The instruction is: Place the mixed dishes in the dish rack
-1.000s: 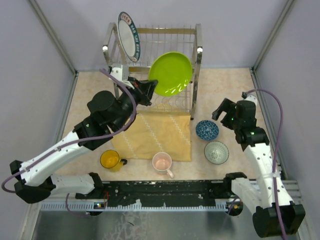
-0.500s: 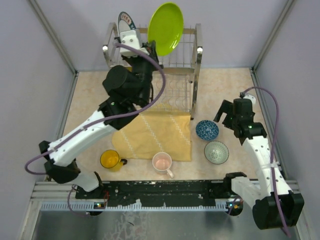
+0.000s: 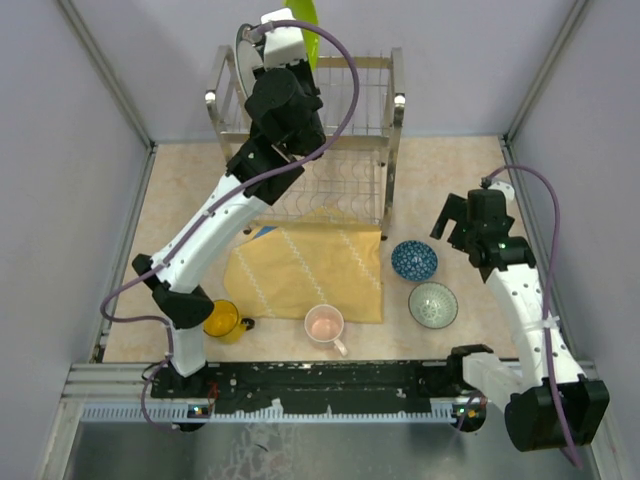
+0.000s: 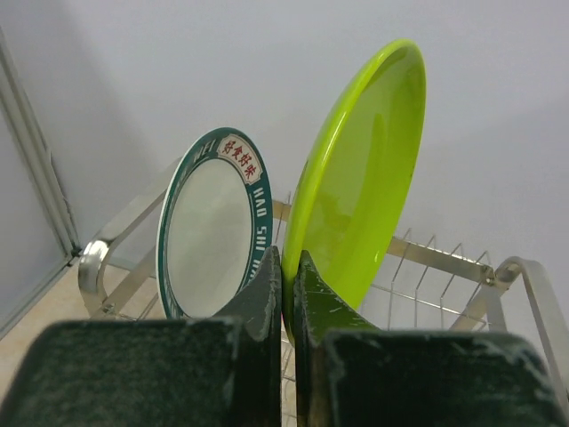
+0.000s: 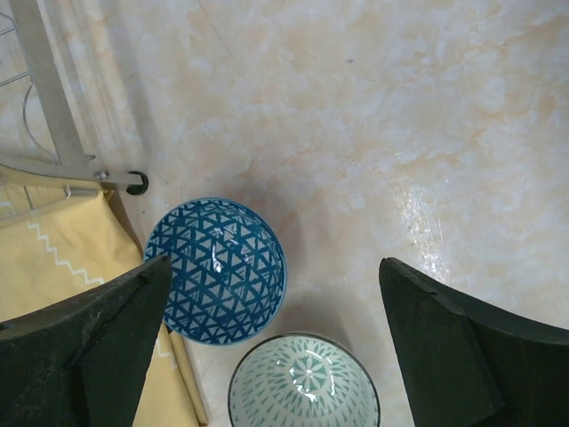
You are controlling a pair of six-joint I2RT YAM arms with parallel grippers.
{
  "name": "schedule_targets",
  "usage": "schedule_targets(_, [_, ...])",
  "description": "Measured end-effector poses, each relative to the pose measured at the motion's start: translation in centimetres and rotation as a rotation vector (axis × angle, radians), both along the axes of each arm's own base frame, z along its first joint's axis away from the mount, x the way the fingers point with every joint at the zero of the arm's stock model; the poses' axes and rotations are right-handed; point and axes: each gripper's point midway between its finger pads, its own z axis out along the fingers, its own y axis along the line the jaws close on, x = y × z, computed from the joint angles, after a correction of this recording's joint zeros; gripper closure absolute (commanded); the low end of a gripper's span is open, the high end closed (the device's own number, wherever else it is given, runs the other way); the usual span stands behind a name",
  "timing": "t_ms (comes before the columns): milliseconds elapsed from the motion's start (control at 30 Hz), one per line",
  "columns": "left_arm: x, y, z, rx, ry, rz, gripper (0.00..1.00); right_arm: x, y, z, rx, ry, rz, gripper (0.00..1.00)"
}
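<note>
Over the dish rack (image 3: 392, 100), far left: left gripper (image 4: 286, 267), jaws clamped on the lime-green plate (image 4: 364, 187), held upright just beside the white plate with dark green rim (image 4: 209, 233) standing in the rack. Right side: right gripper (image 5: 274, 267), jaws wide apart, above blue patterned bowl (image 5: 216, 269) and grey-green bowl (image 5: 302, 384) on the tabletop (image 5: 400, 107).

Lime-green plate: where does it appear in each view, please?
Top external: the lime-green plate is a sliver at the top edge, above the dish rack.
Left wrist: centre-right, on edge, pinched by the left gripper, beside the green-rimmed white plate.
Right wrist: not in it.
Shared landmark: the dish rack's steel frame, in all three views.
</note>
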Motion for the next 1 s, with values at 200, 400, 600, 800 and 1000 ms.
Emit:
schedule_targets(200, [1.7,1.3,-2.1,-0.017,0.055,0.025,1.0,0.0,0.1,-0.3,0.002,0.011,0.002,0.0])
schedule_targets(400, [2.9,1.5,-4.4,0.003,0.105,0.023,1.0,0.1,0.2,-0.3,0.006,0.011,0.007,0.0])
schedule_targets(600, [3.9,1.6,-6.0,0.01,0.129,0.032,1.0,0.3,0.2,-0.6,0.006,0.022,0.009,0.0])
schedule_targets(800, [5.2,1.5,-7.8,0.02,0.16,0.035,1.0,0.4,0.3,-0.6,0.007,0.017,0.009,0.0])
schedule_targets(1000, [6.4,1.4,-9.9,0.051,0.196,0.049,1.0,0.5,0.3,-0.5,0.007,0.01,0.008,0.0])
